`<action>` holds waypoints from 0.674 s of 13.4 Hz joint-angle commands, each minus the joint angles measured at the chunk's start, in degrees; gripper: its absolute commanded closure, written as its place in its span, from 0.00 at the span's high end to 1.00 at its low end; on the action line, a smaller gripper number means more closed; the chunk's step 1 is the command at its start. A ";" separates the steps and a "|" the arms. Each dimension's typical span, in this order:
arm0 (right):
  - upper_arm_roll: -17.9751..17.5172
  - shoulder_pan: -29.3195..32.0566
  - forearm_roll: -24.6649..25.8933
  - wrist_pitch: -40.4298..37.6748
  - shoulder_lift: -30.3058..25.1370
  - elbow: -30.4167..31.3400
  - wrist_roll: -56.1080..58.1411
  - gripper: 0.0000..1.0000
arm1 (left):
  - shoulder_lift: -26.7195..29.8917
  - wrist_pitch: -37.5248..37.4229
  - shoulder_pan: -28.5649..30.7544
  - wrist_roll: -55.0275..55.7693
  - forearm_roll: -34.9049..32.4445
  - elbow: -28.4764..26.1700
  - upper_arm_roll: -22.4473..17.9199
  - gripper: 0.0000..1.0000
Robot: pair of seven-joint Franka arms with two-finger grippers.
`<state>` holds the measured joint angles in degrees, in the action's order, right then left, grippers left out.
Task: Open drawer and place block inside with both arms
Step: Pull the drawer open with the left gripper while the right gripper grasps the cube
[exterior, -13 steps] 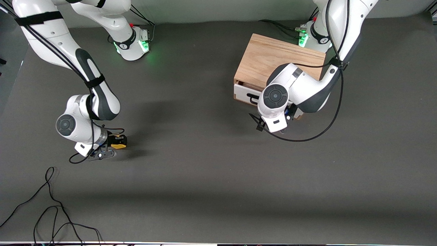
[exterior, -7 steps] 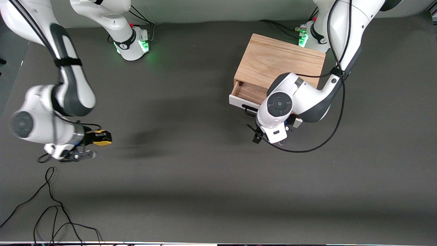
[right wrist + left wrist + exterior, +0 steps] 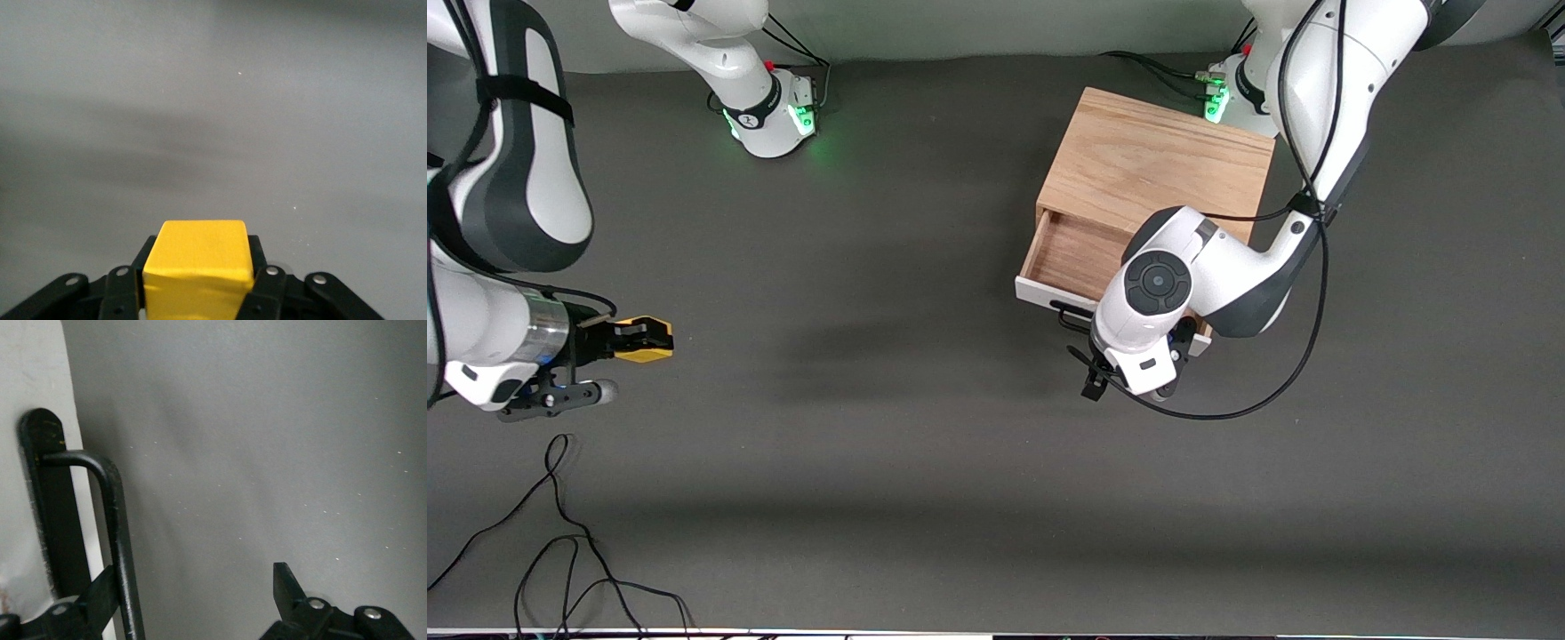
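Note:
The drawer [image 3: 1074, 256] stands partly pulled out of the light wooden box [image 3: 1156, 160], its wood interior showing. Its white front panel [image 3: 1042, 296] carries the black wire handle [image 3: 1069, 313]. My left gripper [image 3: 197, 581] is open with the handle [image 3: 117, 527] between its jaws, close against one finger [image 3: 100, 597]. In the front view the gripper is partly hidden under the left arm's wrist [image 3: 1154, 286]. My right gripper [image 3: 633, 339] is shut on the yellow block [image 3: 649, 342] and holds it above the table at the right arm's end. The block fills the jaws in the right wrist view [image 3: 199, 263].
Loose black cables [image 3: 560, 542] lie on the dark table near the front camera at the right arm's end. A black cable [image 3: 1227, 411] loops from the left arm over the table beside the drawer. The green-lit bases [image 3: 769, 116] stand along the table's edge farthest from the camera.
The drawer has slid farther out of the box with my left gripper at the handle. My right gripper has risen with the block and moved toward the right arm's end of the table.

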<state>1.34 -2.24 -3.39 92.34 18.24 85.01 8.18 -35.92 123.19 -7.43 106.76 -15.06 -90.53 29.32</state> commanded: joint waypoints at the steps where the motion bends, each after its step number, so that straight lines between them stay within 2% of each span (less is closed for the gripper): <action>1: -0.63 -1.36 -1.18 -2.95 0.39 -4.76 -5.53 0.00 | -1.70 2.75 -1.44 1.87 -1.64 3.08 -0.84 1.00; 3: -0.81 -4.87 -1.09 -3.13 0.74 -6.60 -7.91 0.00 | -1.96 3.63 -1.97 1.87 -1.64 3.43 -1.02 1.00; 9: -0.90 -17.79 -1.18 -2.95 3.37 -9.07 -31.17 0.00 | -2.84 4.43 -1.71 1.87 -2.61 6.41 -1.45 1.00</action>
<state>0.02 -16.95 -3.94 90.82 19.09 79.14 -16.74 -37.13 127.19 -8.07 107.09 -16.15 -88.08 28.94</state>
